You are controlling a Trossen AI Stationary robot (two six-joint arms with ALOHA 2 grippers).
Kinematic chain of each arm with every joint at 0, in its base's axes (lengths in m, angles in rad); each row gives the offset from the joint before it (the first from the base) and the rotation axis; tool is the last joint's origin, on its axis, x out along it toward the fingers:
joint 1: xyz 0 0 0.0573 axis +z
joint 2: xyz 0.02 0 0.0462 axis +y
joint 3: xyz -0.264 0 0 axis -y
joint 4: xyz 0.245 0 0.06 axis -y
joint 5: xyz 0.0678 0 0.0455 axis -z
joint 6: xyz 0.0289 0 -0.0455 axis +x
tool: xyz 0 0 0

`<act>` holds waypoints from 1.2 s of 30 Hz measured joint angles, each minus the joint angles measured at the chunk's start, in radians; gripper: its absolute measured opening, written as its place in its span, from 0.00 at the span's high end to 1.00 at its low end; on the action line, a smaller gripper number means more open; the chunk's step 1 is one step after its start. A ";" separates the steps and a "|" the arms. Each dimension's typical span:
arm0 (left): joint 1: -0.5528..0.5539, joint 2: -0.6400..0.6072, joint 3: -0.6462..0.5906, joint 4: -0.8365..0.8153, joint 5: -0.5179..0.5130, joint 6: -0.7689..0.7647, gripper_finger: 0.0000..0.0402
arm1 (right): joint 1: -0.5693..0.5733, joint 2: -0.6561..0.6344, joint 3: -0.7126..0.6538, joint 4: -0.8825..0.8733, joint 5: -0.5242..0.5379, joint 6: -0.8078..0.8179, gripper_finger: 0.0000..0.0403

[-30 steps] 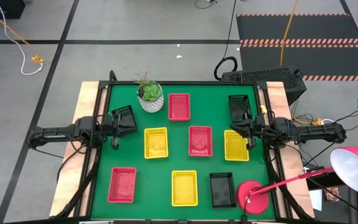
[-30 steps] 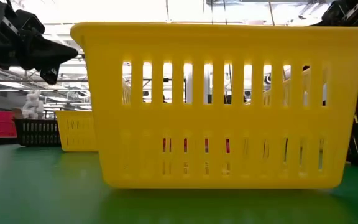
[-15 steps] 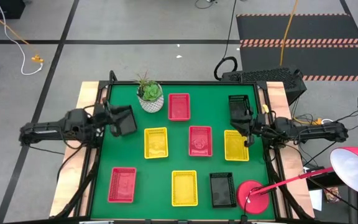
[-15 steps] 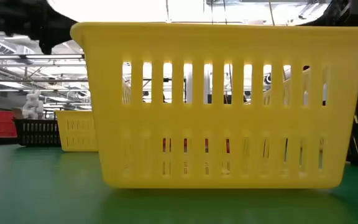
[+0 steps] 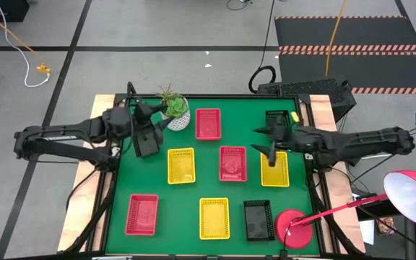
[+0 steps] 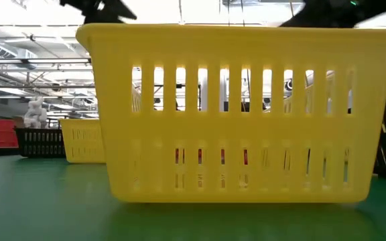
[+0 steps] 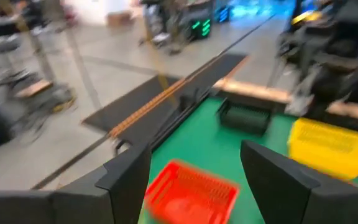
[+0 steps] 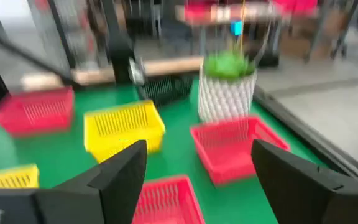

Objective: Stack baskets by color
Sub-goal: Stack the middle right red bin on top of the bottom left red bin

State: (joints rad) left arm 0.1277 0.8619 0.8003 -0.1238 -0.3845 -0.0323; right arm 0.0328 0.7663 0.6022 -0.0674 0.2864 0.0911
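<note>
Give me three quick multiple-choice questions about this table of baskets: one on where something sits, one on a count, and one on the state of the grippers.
1. What stands beside the plant pot, toward the right arm's side?
A. a yellow basket
B. a red basket
C. the lamp base

2. How many yellow baskets are on the table?
A. two
B. three
C. four

3. How do the two grippers stand?
A. both open, holding nothing
B. both shut on baskets
C. only the left open

Answers:
1. B: the red basket lies right next to the pot.
2. B: yellow baskets show at and.
3. A: the left gripper and right gripper show spread fingers with nothing between.
</note>
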 joint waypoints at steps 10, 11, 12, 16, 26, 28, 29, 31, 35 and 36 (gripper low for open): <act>0.079 -0.006 -0.008 0.029 0.188 0.034 0.37 | -0.085 0.544 0.441 -0.484 -0.032 -0.063 0.29; 0.081 -0.005 -0.008 0.013 0.203 0.036 0.37 | -0.099 0.593 0.466 -0.515 -0.053 -0.076 0.29; 0.082 -0.005 -0.010 -0.002 0.210 0.042 0.37 | -0.111 0.637 0.488 -0.536 -0.075 -0.085 0.30; 0.082 -0.026 -0.046 -0.015 0.213 0.067 0.37 | -0.159 0.771 0.531 -0.565 -0.157 -0.136 0.30; 0.088 -0.113 -0.164 0.172 0.216 0.084 0.37 | -0.241 0.885 0.542 -0.552 -0.290 -0.205 0.30; 0.090 -0.120 -0.164 0.171 0.215 0.076 0.37 | -0.242 0.899 0.542 -0.552 -0.290 -0.214 0.30; 0.089 -0.123 -0.164 0.165 0.216 0.076 0.37 | -0.242 0.905 0.542 -0.552 -0.290 -0.216 0.30; 0.089 -0.125 -0.164 0.162 0.216 0.074 0.37 | -0.242 0.909 0.542 -0.549 -0.290 -0.216 0.30; 0.088 -0.124 -0.164 0.146 0.216 0.060 0.37 | -0.242 0.911 0.542 -0.542 -0.289 -0.217 0.33; 0.088 -0.124 -0.164 0.145 0.216 0.058 0.37 | -0.242 0.911 0.542 -0.542 -0.289 -0.217 0.34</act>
State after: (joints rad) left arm 0.2153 0.7380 0.6365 0.0216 -0.1688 0.0258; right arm -0.2089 1.6772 1.1442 -0.6094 -0.0027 -0.1257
